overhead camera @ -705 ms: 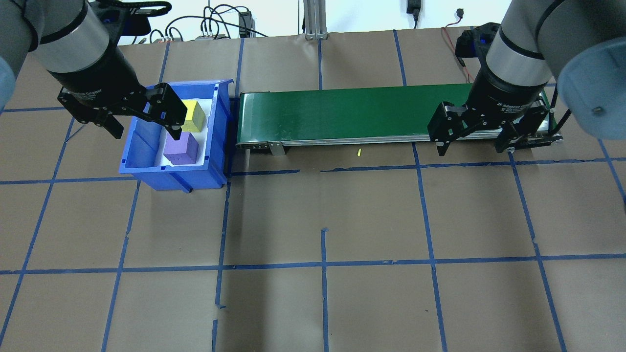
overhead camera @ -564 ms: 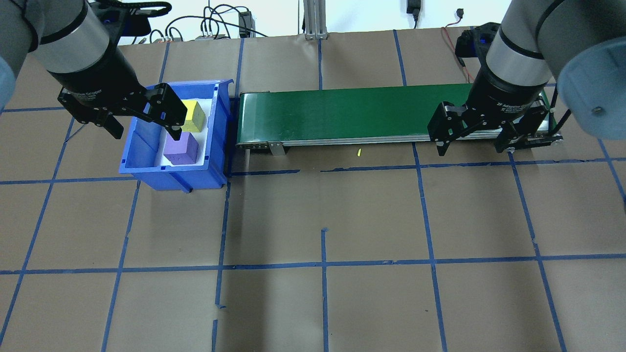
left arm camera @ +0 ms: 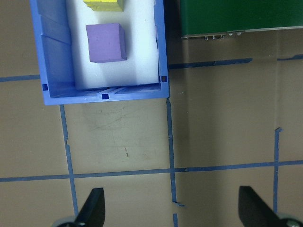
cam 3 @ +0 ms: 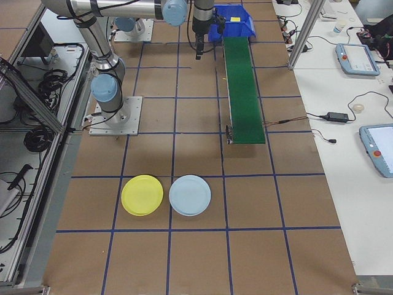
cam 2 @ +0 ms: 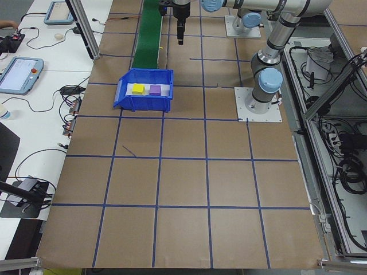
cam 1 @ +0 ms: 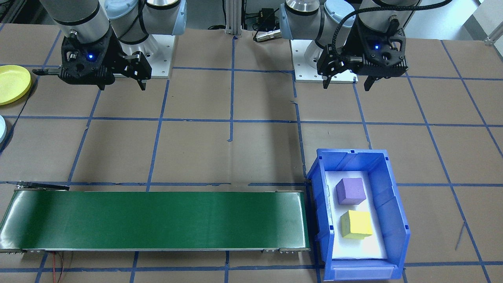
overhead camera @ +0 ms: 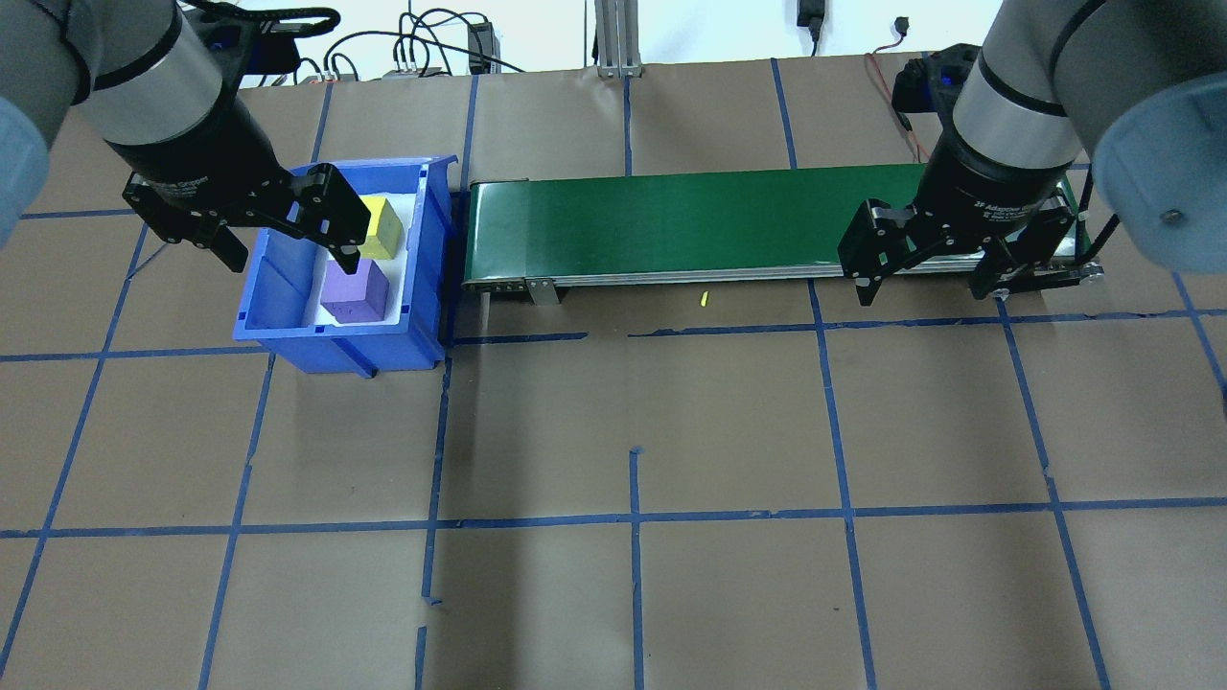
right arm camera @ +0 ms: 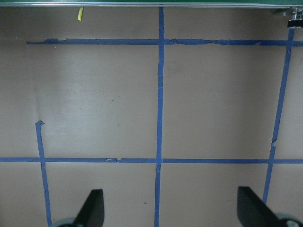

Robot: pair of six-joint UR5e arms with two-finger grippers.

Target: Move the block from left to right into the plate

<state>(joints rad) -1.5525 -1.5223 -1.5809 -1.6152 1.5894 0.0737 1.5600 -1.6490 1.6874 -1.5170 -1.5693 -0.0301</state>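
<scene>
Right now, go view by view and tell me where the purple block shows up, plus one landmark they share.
Front-facing: purple block in the blue bin, lower right.
Overhead: upper left, nearer than the yellow block.
Exterior left: upper left, in the bin.
Exterior right: hidden; only the bin and the yellow block show.
Left wrist: top left.
Right wrist: not in it.
Landmark: the green conveyor beside the bin.

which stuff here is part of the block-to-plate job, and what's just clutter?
Job:
- purple block and yellow block, both in the blue bin
- green conveyor
- yellow plate, light blue plate
- left gripper, right gripper, both open and empty

Lying about:
- yellow scrap on the table
- teach pendants on the side bench
</scene>
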